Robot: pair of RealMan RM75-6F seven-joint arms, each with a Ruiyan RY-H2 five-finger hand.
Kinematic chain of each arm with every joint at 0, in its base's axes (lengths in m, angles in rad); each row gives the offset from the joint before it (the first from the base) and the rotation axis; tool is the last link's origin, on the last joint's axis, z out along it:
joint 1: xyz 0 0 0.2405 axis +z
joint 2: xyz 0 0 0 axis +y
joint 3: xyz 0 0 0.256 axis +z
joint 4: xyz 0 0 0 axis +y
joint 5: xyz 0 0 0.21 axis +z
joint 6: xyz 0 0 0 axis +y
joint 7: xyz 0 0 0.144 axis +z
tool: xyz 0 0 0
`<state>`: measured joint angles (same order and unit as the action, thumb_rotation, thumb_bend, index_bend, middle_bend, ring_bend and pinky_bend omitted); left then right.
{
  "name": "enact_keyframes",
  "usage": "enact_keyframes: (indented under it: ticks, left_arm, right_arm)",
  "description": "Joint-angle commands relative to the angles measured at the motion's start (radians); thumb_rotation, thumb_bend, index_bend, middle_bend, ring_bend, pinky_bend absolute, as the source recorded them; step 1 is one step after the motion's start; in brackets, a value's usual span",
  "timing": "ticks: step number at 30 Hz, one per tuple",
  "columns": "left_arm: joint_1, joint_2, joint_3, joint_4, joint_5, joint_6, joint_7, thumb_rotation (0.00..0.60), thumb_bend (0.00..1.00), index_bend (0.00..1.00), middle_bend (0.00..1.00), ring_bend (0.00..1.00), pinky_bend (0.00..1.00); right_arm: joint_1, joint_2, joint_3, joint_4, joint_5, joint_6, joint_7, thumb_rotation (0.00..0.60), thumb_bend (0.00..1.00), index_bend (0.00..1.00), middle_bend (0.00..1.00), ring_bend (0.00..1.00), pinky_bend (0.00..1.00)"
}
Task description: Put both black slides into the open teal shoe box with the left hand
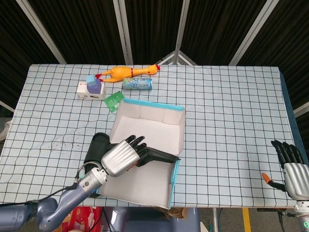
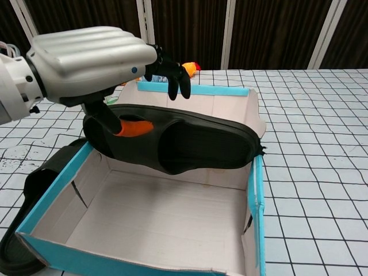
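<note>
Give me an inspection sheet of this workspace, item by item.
Surface: table under a white cloth with a black grid.
Job's things: teal shoe box open; one black slide lies across its rim, second slide on the table by the box's left wall.
Clutter: rubber chicken, small can, white box with blue block, green card.
Hands: left hand over the slide, thumb at its strap; right hand idle, fingers apart.
Cables: black ones along the left arm and by the right hand.
Surroundings: dark slatted wall.

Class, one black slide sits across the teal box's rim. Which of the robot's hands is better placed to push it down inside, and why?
Left. The left hand is right over the black slide bridging the teal shoe box; the right hand idles at the table's right edge.
</note>
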<state>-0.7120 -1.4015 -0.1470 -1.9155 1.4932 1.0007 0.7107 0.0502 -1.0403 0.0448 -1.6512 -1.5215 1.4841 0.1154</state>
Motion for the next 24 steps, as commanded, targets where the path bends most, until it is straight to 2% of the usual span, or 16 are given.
enact_keyframes:
  ticks: [1, 24]
  left_arm:
    - [-0.001, -0.003, 0.006, 0.001, -0.01, 0.002, 0.0, 0.6, 0.47, 0.3, 0.33, 0.2, 0.31]
    - [-0.003, -0.02, 0.048, 0.01, -0.092, 0.004, -0.007, 0.6, 0.47, 0.34, 0.38, 0.23, 0.34]
  right_arm:
    - [0.0, 0.0, 0.0, 0.0, -0.001, 0.0, 0.002, 0.6, 0.25, 0.05, 0.09, 0.04, 0.04]
    - [-0.004, 0.003, -0.002, -0.001, -0.007, 0.006, 0.007, 0.6, 0.25, 0.05, 0.09, 0.04, 0.04]
